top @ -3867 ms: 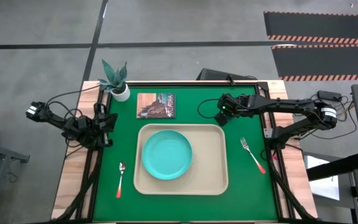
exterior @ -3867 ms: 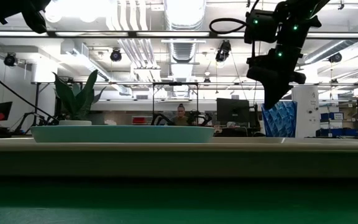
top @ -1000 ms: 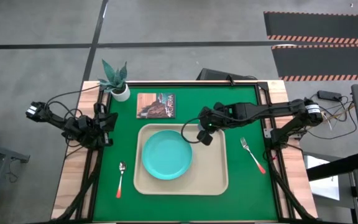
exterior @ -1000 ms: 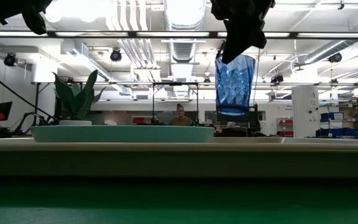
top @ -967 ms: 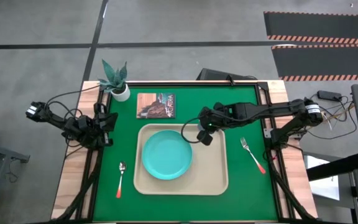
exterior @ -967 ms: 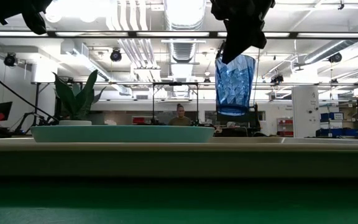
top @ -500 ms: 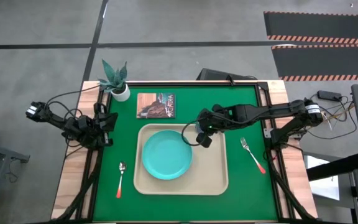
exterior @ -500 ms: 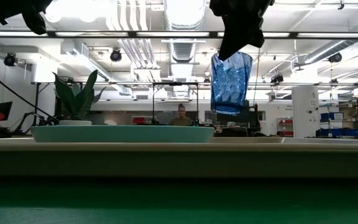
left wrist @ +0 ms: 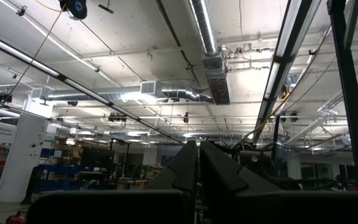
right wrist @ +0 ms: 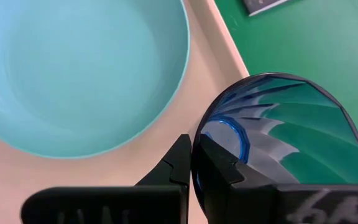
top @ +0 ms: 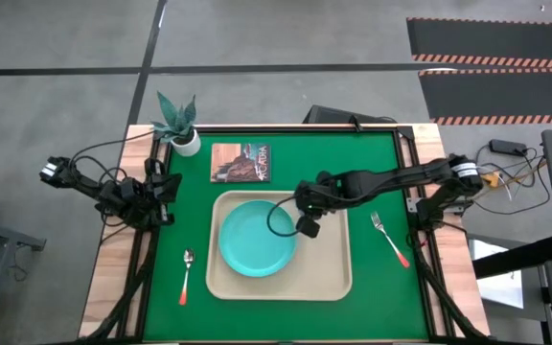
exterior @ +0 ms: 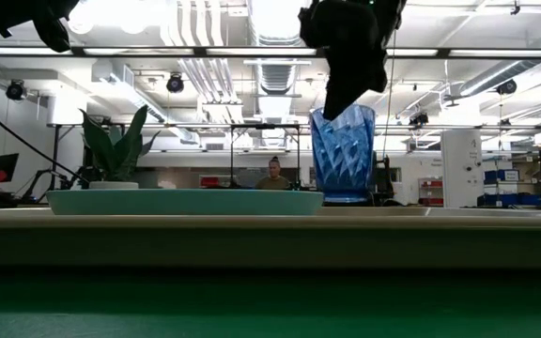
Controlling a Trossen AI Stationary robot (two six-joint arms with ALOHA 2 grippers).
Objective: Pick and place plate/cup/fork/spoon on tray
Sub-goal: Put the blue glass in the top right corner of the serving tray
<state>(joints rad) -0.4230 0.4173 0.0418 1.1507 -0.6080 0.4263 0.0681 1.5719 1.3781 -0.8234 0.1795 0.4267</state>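
The dark blue cup (exterior: 343, 155) hangs upright over the beige tray (top: 333, 273), just right of the turquoise plate (top: 255, 240) that lies on the tray. My right gripper (right wrist: 192, 163) is shut on the cup. From the low view I cannot tell whether the cup's base touches the tray. The fork (top: 389, 238) lies on the green mat right of the tray, and the spoon (top: 186, 276) lies on the mat left of it. My left gripper (left wrist: 197, 155) waits shut at the table's left edge, pointing up. My right gripper pinches the cup's rim wall (right wrist: 196, 140) on the side nearest the plate, one finger inside the cup and one outside. The fingers come from above, slanting down from the table's right. The cup stands upright below them (exterior: 343, 122).
A white pot with a green plant (top: 186, 142) and a brown picture card (top: 241, 162) stand behind the tray. A cable loop (top: 276, 218) of the right arm hangs over the plate's right rim. A person (exterior: 272, 173) shows far off in the room.
My right gripper has carried the cup toward the table's left and near edge. The cup stays upright and now hangs low beside the plate's right rim.
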